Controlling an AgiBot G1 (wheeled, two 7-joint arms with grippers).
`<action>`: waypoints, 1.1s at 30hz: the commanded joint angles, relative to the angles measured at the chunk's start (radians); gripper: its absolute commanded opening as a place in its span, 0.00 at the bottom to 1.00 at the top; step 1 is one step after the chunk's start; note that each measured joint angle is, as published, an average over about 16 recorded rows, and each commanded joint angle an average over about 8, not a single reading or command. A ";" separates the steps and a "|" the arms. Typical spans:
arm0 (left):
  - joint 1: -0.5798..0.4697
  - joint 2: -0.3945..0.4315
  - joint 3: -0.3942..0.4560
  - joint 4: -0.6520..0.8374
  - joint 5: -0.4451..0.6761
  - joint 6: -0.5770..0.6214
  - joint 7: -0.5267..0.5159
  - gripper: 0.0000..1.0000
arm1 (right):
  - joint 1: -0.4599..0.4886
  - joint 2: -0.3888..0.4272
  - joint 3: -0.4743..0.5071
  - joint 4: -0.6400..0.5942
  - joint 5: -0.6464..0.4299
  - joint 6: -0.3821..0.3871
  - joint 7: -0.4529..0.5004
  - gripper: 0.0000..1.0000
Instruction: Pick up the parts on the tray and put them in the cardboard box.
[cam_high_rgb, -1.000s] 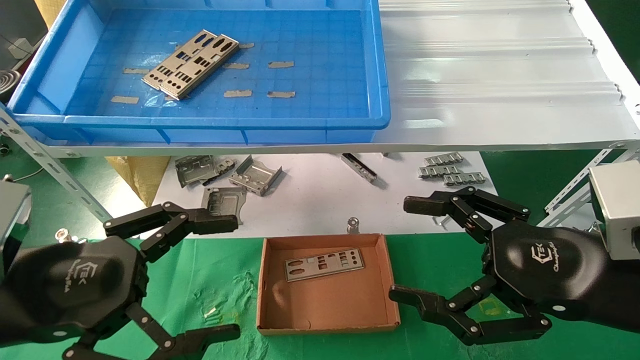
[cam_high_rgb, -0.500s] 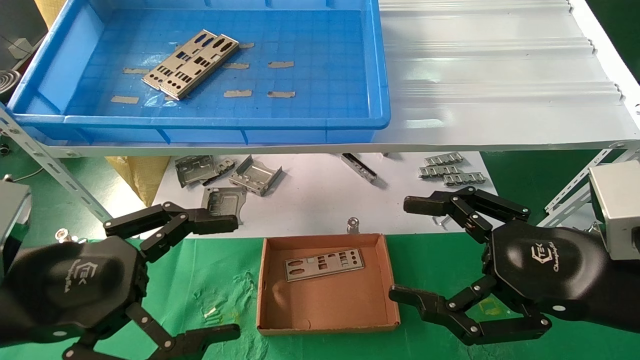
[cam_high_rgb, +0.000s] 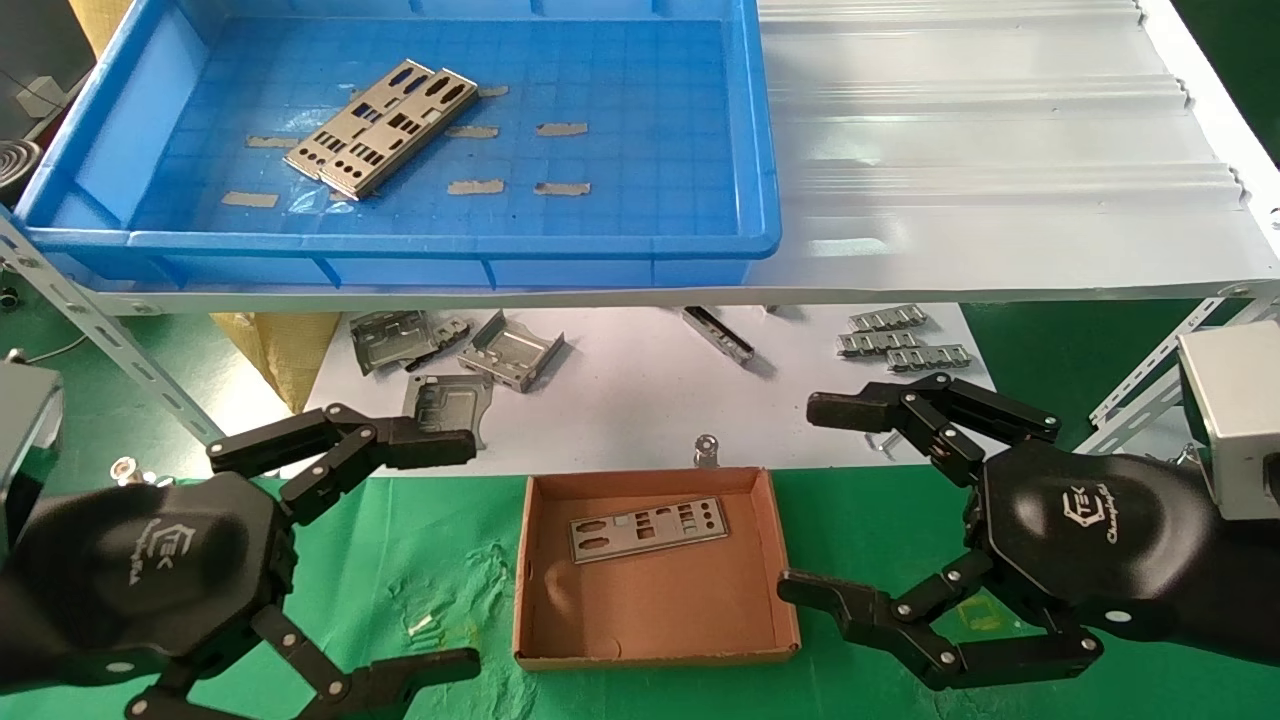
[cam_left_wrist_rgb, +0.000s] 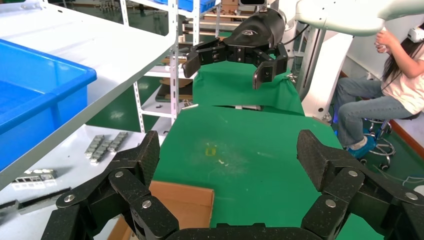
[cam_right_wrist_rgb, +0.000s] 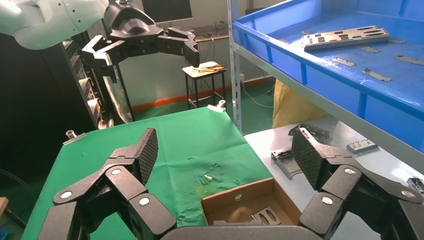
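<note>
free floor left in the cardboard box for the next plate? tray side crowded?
The cardboard box holds one plate against its far wall; the floor from that plate to the near wall is bare. In the tray, two parts lie left of centre among tape bits; its right half is open. Both grippers, left and right, flank the box.

No change across the interval: frames 1.0 s and 0.5 s ago vs now match. L gripper (cam_high_rgb: 455, 555) and R gripper (cam_high_rgb: 815, 500) sit at same spots either side of cardboard box (cam_high_rgb: 655, 640), jaws spread as before. Plate in box (cam_high_rgb: 648, 528) and parts (cam_high_rgb: 382, 128) on tray (cam_high_rgb: 400, 245) show no shift.
</note>
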 joint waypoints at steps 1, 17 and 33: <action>0.000 0.000 0.000 0.000 0.000 0.000 0.000 1.00 | 0.000 0.000 0.000 0.000 0.000 0.000 0.000 0.00; 0.000 0.000 0.000 0.000 0.000 0.000 0.000 1.00 | 0.000 0.000 0.000 0.000 0.000 0.000 0.000 0.00; -0.016 0.000 -0.002 -0.006 0.004 -0.002 0.000 1.00 | 0.000 0.000 0.000 0.000 0.000 0.000 0.000 0.00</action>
